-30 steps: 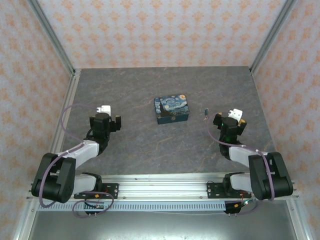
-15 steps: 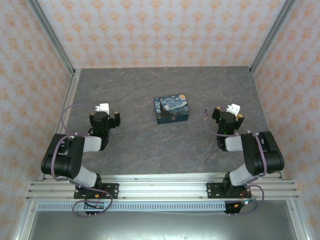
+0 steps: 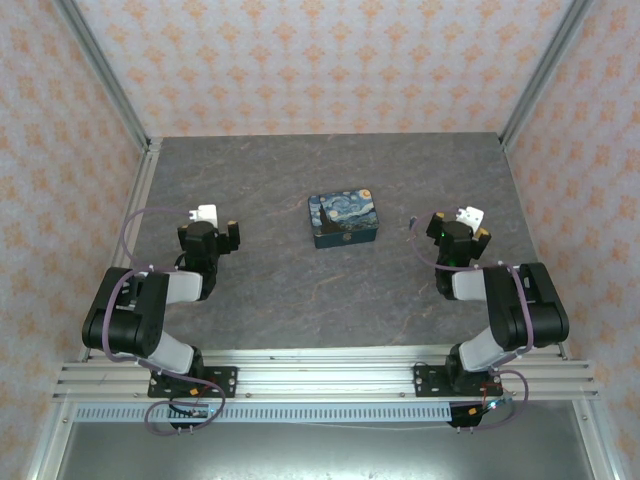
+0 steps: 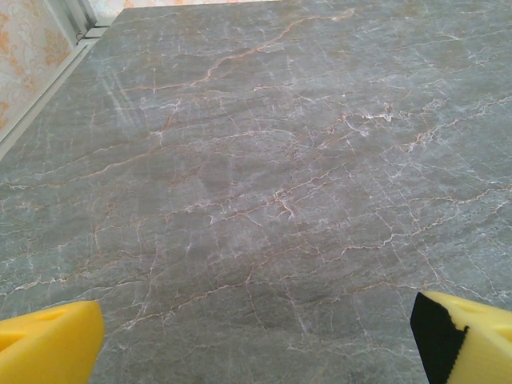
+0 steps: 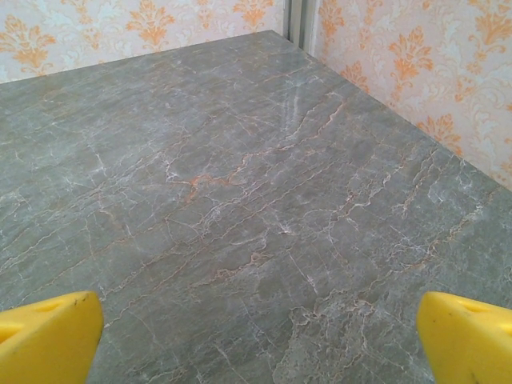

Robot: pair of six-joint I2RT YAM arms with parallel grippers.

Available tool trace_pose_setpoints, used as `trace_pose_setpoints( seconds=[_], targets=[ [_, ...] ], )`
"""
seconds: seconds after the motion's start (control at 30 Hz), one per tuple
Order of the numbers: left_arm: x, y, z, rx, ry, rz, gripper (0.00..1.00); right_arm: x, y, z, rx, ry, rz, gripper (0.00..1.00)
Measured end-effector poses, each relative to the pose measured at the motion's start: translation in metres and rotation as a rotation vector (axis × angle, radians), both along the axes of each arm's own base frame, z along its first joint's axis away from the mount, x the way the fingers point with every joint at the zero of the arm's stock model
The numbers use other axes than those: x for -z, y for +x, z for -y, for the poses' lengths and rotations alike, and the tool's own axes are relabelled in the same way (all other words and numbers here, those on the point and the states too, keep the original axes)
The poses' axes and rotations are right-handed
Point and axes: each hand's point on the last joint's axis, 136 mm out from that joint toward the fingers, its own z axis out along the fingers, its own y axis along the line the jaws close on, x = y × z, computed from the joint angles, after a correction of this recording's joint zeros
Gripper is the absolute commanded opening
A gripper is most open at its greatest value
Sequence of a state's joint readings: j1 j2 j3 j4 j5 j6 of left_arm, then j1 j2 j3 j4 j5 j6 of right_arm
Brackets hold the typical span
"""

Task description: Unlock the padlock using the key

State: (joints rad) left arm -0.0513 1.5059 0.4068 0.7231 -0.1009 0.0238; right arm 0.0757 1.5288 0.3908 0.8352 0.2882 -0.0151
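Left pincer and right pincer both gape wide, empty, over the tabletop. The padlock is too small to spot on the starry box. The key seems to lie just beside the right pincer. Danger now: a clumsy finger could skid that sliver away.

Lighting was bright and even; shadows were faint and soft. Pale sheen lay on the table in the left wrist view. Overhead view was sharp.
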Motion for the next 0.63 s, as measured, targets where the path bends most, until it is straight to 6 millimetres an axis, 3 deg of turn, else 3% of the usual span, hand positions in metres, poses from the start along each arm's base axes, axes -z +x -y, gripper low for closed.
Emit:
trace_pose_setpoints(
  seconds=[0.63],
  targets=[
    [0.0001,0.0,0.0,0.0,0.0,0.0,1.0,0.0014,0.0,-0.0012,-0.007,0.003,-0.006,1.0]
  ],
)
